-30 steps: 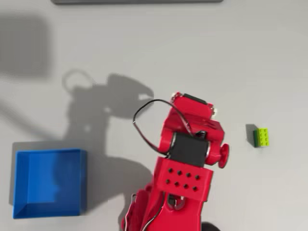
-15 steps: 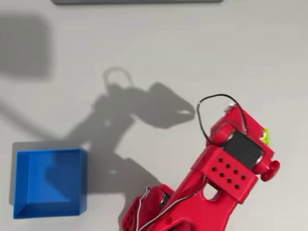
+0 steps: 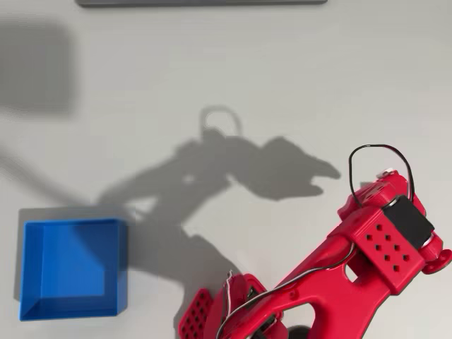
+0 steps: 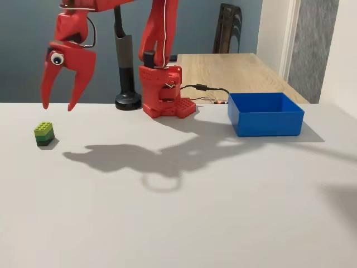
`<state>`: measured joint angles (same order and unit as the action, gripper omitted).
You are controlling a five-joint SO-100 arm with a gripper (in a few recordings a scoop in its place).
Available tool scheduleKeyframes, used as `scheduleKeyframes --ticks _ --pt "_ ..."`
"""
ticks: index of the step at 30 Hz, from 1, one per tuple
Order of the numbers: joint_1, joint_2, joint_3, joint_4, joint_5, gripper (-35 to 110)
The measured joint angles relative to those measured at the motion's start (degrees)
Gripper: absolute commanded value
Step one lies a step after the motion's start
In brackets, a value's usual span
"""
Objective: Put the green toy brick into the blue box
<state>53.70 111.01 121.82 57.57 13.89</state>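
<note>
In the fixed view the green toy brick (image 4: 44,133) lies on the white table at the far left, lime on top with a darker side. My red gripper (image 4: 57,107) hangs open just above it and slightly to its right, fingertips pointing down, nothing between them. The blue box (image 4: 265,114) stands well to the right, beside the arm's base (image 4: 165,95). In the overhead view the blue box (image 3: 70,268) sits at the lower left, and the red arm (image 3: 385,236) reaches to the right edge, hiding the brick beneath it.
A black stand (image 4: 128,100) rises just left of the arm's base. Behind the white table is a wooden table (image 4: 234,64). A dark strip (image 3: 201,2) runs along the top edge of the overhead view. The arm's shadow falls across the table's middle.
The arm has swung rightward in the overhead view, from the middle to the right edge. It now covers the brick, which lay in plain sight a second ago.
</note>
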Motion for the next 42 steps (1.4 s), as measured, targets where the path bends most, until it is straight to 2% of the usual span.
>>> scheduleKeyframes --ticks 12,29,42 --pt "2.9 -8.3 -1.5 -9.7 1.9 31" --pt "5.8 -9.9 13.1 -23.5 3.0 30" --pt "5.6 -9.9 13.5 -24.1 6.0 30"
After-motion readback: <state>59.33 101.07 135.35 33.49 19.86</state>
